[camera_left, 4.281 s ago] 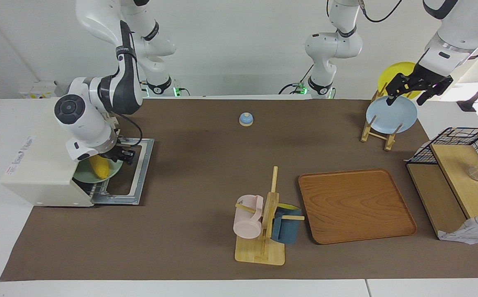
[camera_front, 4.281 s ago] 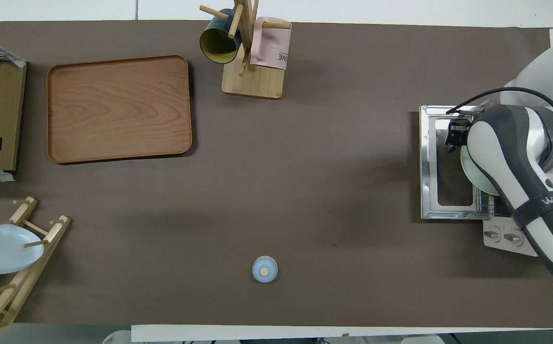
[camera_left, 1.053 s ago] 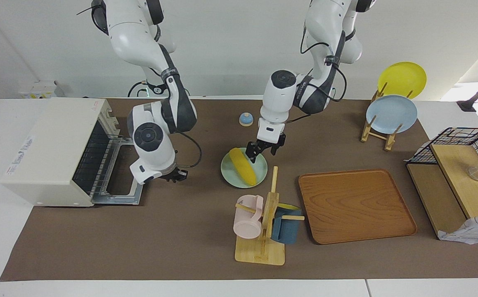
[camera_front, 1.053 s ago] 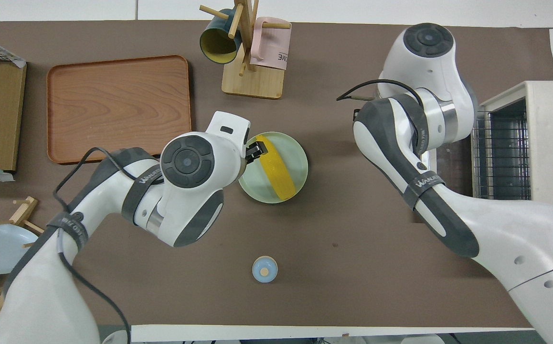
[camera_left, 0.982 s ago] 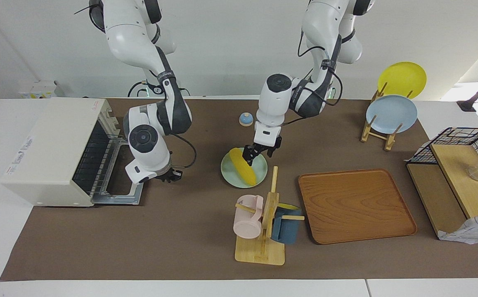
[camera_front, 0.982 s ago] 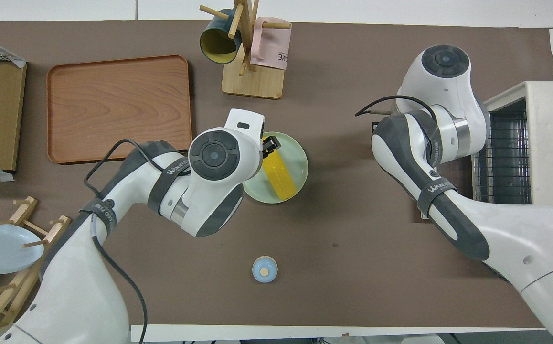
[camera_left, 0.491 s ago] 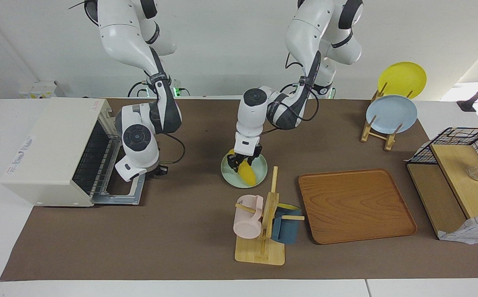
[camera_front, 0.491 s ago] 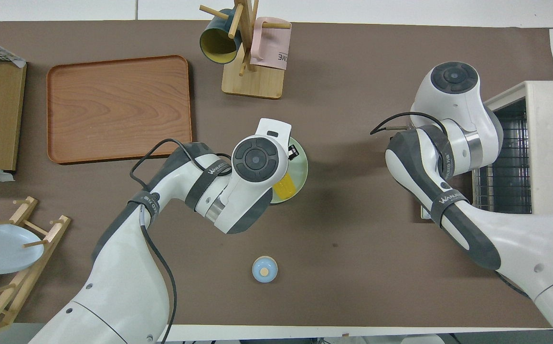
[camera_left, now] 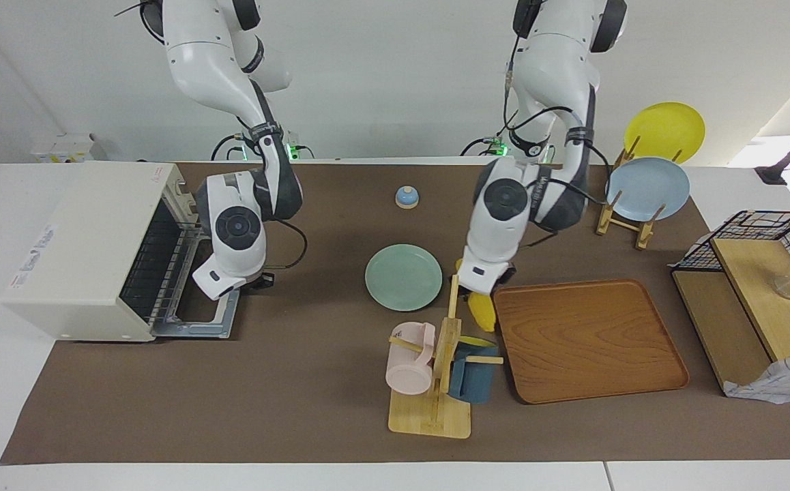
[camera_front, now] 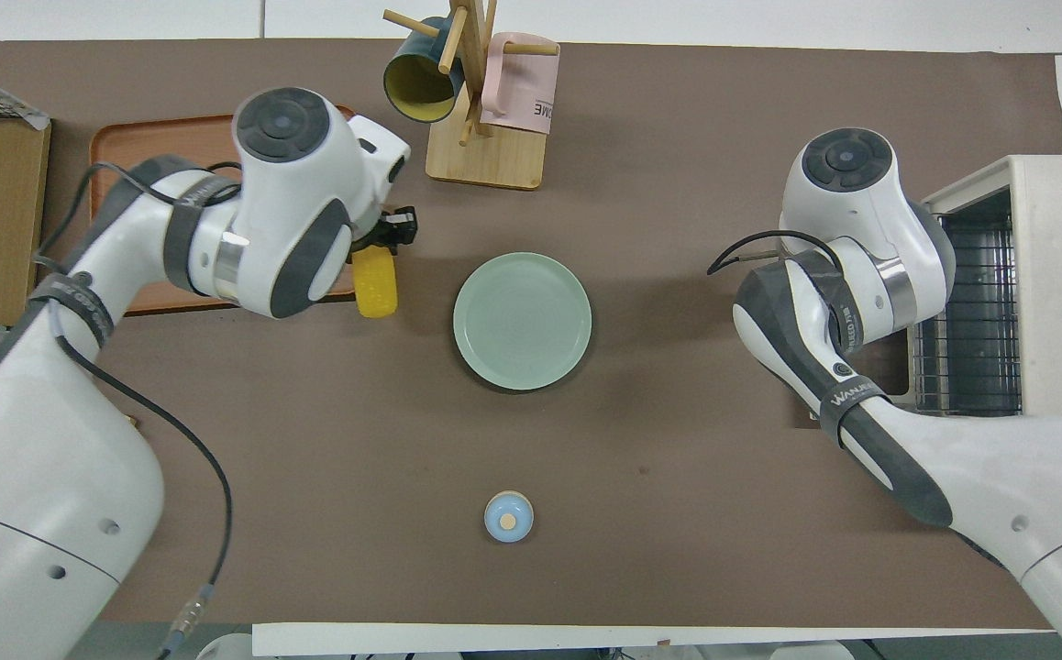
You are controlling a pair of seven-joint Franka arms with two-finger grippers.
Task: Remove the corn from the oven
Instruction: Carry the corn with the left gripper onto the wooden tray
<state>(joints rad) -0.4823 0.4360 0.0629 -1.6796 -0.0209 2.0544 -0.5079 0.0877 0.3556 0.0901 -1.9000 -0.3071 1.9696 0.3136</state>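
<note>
We see the left gripper (camera_left: 478, 290) clamped on the bright yellow tapered corn cob (camera_left: 482, 310) over the mat between the wooden mug rack (camera_left: 444, 341) and brown wooden tray (camera_left: 589, 339) | pale green plate (camera_left: 403, 277) sits nearby toward the robots | right gripper (camera_left: 262, 280) hangs over the cream-white toaster oven's (camera_left: 88, 249) lowered door, fingers unreadable

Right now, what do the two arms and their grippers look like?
Both arms have glossy white shells with dark grey joint bands and round dark end caps. A grey band on each forearm carries white lettering. Thin black cables loop beside each wrist. The left gripper and the right gripper are small and black.
</note>
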